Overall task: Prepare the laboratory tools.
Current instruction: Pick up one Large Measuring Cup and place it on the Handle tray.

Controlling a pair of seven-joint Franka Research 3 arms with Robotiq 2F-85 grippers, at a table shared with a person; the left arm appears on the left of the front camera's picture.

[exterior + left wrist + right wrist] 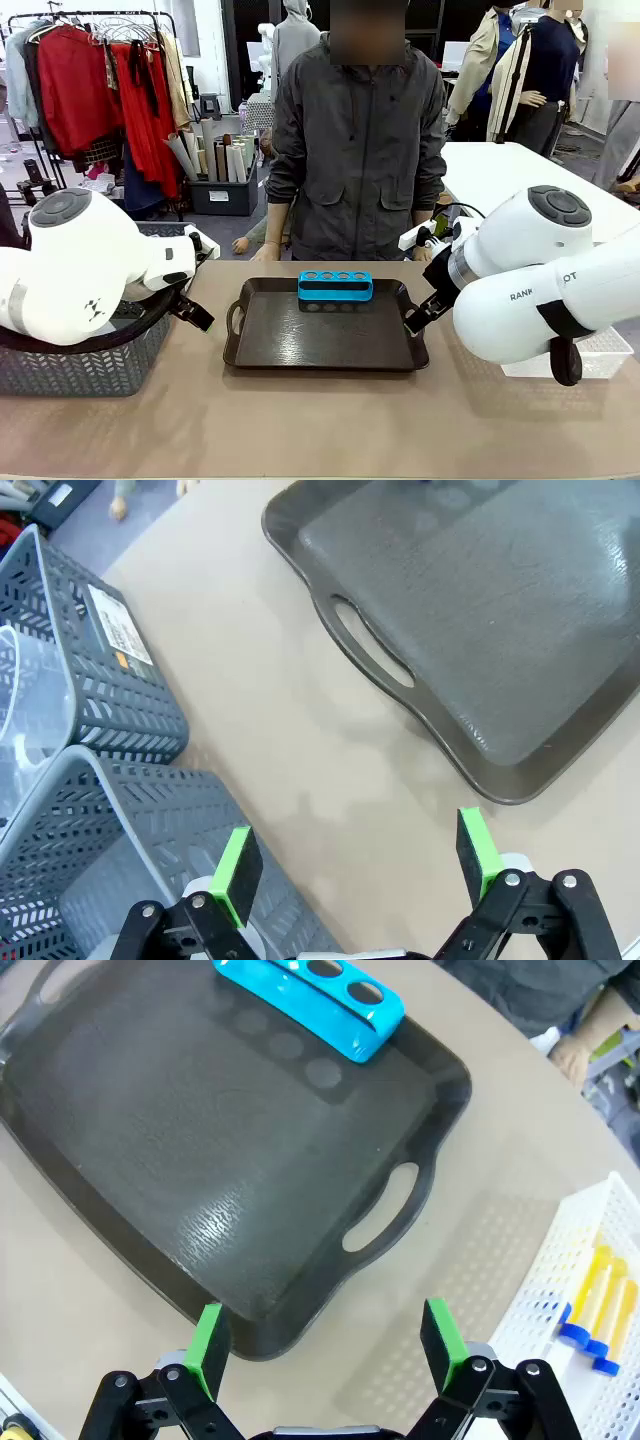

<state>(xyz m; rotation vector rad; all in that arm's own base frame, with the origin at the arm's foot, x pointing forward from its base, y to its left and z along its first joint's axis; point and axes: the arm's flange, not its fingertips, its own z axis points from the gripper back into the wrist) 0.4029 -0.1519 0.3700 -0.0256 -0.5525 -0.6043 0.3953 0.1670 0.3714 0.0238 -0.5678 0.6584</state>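
A small blue rack (335,285) with four holes stands at the far edge of the dark brown tray (320,345); the rack (320,1000) is empty. Yellow tubes with blue caps (597,1305) lie in a white mesh basket (540,1310) to the right of the tray. A clear plastic vessel (28,705) sits inside a grey mesh basket (130,685) on the left. My left gripper (357,855) hangs open over bare table between the grey baskets and the tray's left handle. My right gripper (325,1345) hangs open above the tray's right edge, holding nothing.
A second grey mesh basket (110,840) lies to the left of the left gripper. A person in a grey jacket (360,150) stands at the table's far side, both hands (575,1055) resting at the edge behind the tray. Bare tabletop (320,420) runs along the front.
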